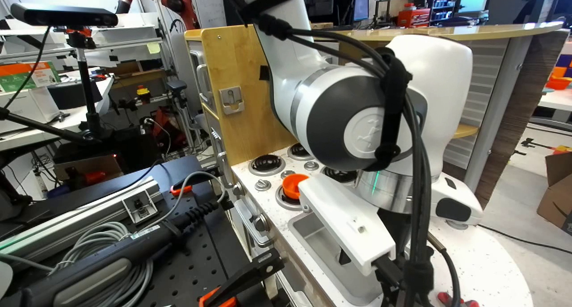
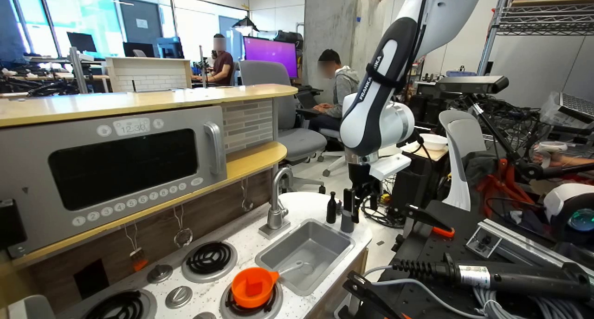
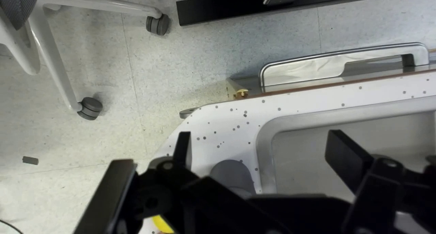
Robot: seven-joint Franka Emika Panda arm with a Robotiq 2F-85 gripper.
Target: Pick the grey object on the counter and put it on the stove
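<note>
The grey object, a rounded grey cylinder (image 3: 233, 172), stands on the white speckled counter (image 3: 218, 125) beside the sink's end. In an exterior view the grey object (image 2: 347, 223) shows at the counter's far end, partly behind a black finger. My gripper (image 3: 264, 150) is open and empty in the wrist view. Its fingers are wide apart, one left of the cylinder, the other over the sink. In an exterior view the gripper (image 2: 351, 204) is low, at the grey object's top; contact cannot be told. The stove (image 2: 204, 293) with dark burners also shows in an exterior view (image 1: 248, 178).
The grey sink basin (image 2: 320, 249) lies between the grey object and the stove. A silver tap (image 2: 277, 210) rises behind it. A black bottle (image 2: 331, 208) stands close to the grey object. An orange pan (image 2: 246, 296) sits on a burner. A yellow thing (image 3: 161, 224) lies near the gripper.
</note>
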